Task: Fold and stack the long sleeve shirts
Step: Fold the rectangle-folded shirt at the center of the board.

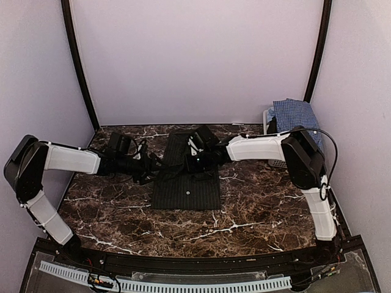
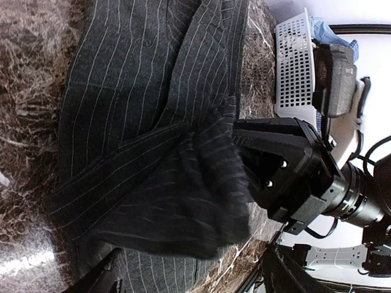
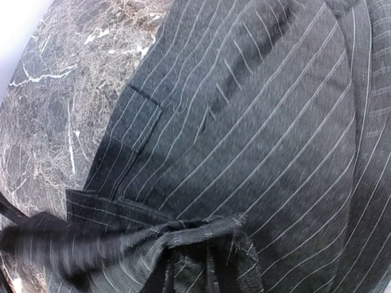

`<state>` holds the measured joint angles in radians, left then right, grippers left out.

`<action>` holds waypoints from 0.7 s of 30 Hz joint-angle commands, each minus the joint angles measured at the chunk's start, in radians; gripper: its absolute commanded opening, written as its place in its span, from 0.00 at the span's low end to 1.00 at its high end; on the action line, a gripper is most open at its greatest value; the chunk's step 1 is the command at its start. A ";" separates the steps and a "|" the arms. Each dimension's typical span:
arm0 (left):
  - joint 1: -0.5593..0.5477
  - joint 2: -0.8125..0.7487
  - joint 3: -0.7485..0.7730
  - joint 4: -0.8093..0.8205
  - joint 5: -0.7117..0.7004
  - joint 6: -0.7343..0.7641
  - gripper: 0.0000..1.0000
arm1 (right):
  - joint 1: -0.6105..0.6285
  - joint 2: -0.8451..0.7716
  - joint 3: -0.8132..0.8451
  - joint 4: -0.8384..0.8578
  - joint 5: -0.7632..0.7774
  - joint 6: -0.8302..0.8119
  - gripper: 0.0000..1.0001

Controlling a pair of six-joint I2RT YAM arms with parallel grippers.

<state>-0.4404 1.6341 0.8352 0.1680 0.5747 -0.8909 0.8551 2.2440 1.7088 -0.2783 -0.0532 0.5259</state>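
Observation:
A black pinstriped long sleeve shirt [image 1: 186,180] lies part folded in the middle of the marble table. My right gripper [image 1: 197,160] is opening on a bunched edge of it, and the cloth [image 3: 201,229] covers most of the fingers in the right wrist view. From the left wrist view, that gripper [image 2: 275,162] lifts a fold [image 2: 183,201] off the flat shirt. My left gripper [image 2: 190,262] is open at the shirt's left side, its fingers wide apart, with the loose fold hanging blurred in front of them. The blue-and-white check shirt [image 1: 294,115] lies heaped in the basket.
A white slatted basket [image 1: 270,125] stands at the back right corner, also seen in the left wrist view as the basket [image 2: 293,67]. Brown marble table [image 1: 122,213] surrounds the shirt. Pale walls close in the back and sides.

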 commanded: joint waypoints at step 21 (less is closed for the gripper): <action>-0.005 -0.050 0.025 -0.087 -0.054 0.170 0.37 | 0.016 -0.349 -0.175 -0.046 0.041 -0.112 0.31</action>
<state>-0.4416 1.5829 0.8356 0.0948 0.5259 -0.7452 0.8356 2.0266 1.6699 -0.3702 -0.0208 0.4053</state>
